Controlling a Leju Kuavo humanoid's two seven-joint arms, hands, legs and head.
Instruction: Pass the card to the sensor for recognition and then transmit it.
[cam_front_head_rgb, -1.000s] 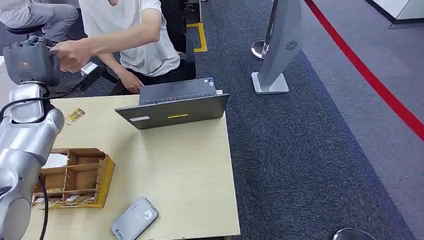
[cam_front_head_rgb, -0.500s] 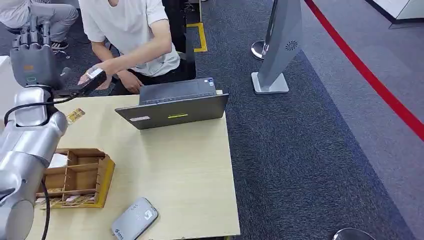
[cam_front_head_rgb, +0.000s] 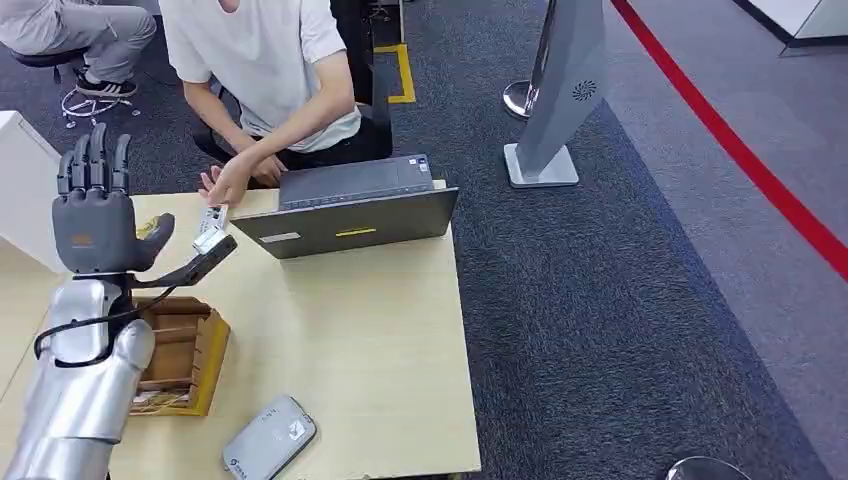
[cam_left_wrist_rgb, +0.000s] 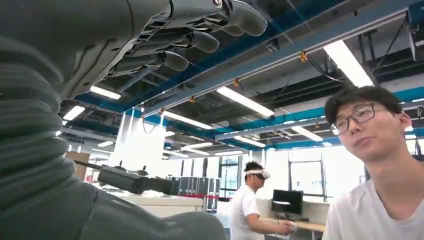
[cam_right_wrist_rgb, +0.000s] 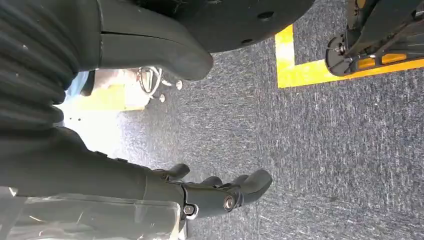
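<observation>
The left hand (cam_front_head_rgb: 93, 212) now stands upright over the far-left part of the table (cam_front_head_rgb: 360, 340), fingers straight and spread, holding nothing — half a second ago it was higher and farther back, level with the seated person's arm. The card (cam_front_head_rgb: 211, 217) has gone to the person's hand (cam_front_head_rgb: 225, 183), which holds it just above the table edge, immediately left of the laptop (cam_front_head_rgb: 345, 208); earlier that hand was out beside the robot's thumb. A dark wrist camera bar (cam_front_head_rgb: 200, 262) sticks out from the robot's wrist toward the laptop, just below the card.

The wooden organizer (cam_front_head_rgb: 180, 355) sits well left of the laptop and nearer the robot, partly behind the silver forearm, and the grey card reader (cam_front_head_rgb: 269, 438) lies at the near table edge — both unmoved.

The right hand (cam_right_wrist_rgb: 220, 192) hangs over dark carpet, fingers loosely apart and slightly curled, grasping nothing.
</observation>
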